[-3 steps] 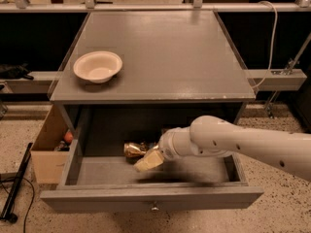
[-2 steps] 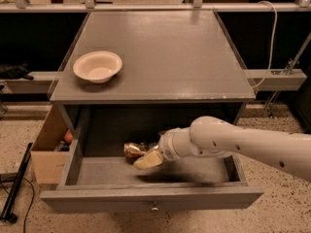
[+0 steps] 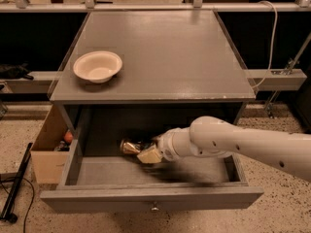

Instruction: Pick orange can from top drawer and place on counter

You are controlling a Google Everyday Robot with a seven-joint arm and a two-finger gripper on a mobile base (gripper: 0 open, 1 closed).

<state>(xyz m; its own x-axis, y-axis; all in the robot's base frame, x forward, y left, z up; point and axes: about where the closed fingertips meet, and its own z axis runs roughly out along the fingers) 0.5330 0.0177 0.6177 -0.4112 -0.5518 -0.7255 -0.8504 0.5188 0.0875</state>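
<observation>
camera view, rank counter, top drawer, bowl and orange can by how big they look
1. counter and top drawer: much alike, and the drawer is nearer, so not ranked
2. bowl
3. orange can, partly covered by the gripper, which is inside the drawer

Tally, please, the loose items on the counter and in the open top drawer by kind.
Bowls: 1, the cream bowl on the counter.
Cans: 1, the orange can inside the top drawer, with the gripper right beside it in the drawer.
Total: 2.
</observation>
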